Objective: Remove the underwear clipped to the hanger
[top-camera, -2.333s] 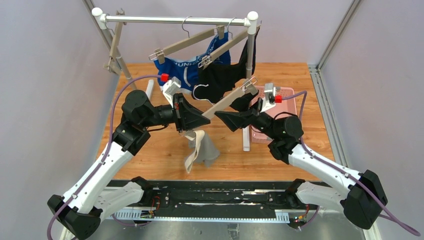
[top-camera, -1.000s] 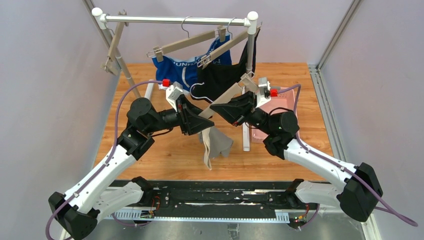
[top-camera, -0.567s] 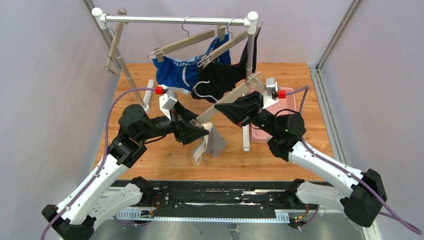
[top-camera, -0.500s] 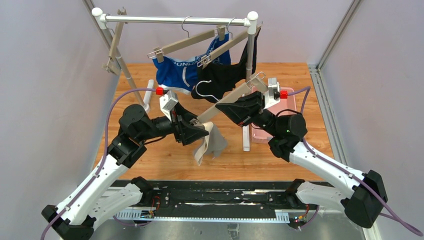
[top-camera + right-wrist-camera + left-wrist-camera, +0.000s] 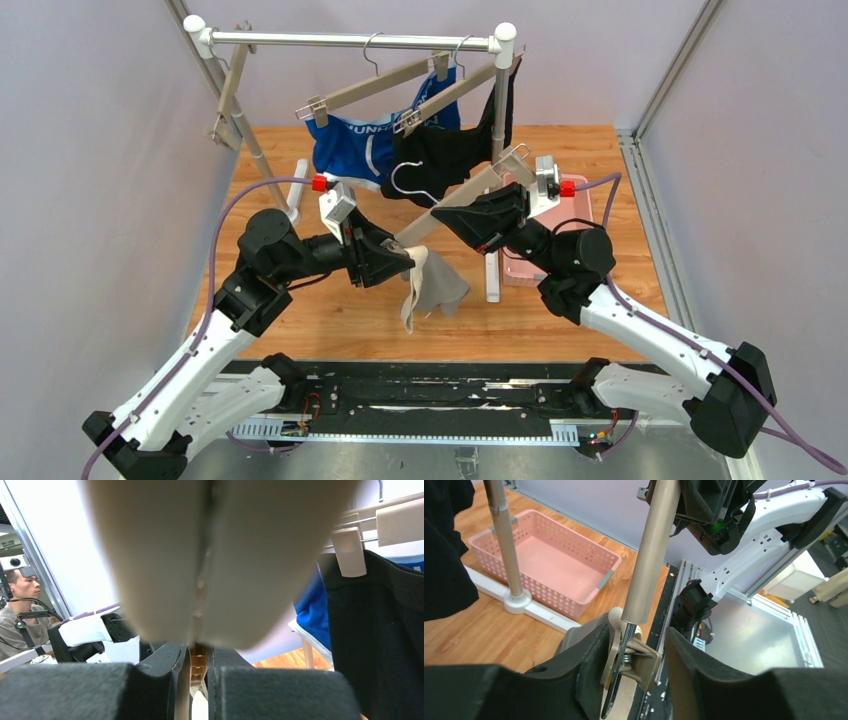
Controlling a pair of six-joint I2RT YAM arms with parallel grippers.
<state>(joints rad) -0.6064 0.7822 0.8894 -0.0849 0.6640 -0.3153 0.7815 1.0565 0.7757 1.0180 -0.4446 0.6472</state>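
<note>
My right gripper (image 5: 447, 215) (image 5: 199, 680) is shut on a beige hanger (image 5: 492, 171) (image 5: 220, 555), holding it slanted above the table. The grey underwear (image 5: 433, 286) (image 5: 572, 637) hangs from the clip (image 5: 410, 252) (image 5: 636, 655) at the hanger's lower end. My left gripper (image 5: 400, 258) (image 5: 636, 636) straddles that clip, open: one finger touches it and a small gap shows at the other. The blue underwear (image 5: 350, 150) (image 5: 312, 605) and the black underwear (image 5: 450, 152) (image 5: 380, 630) stay clipped to two hangers on the rail (image 5: 350, 40).
A pink basket (image 5: 578, 200) (image 5: 549, 565) sits on the wooden table at the right, behind the right arm. The rack's upright post (image 5: 498, 110) (image 5: 506, 550) and white foot (image 5: 492, 280) stand close to both grippers.
The left arm lowered slightly and its jaws widened, then narrowed around the clip. The right gripper raised the hanger slightly. The grey underwear swung beneath the clip.
</note>
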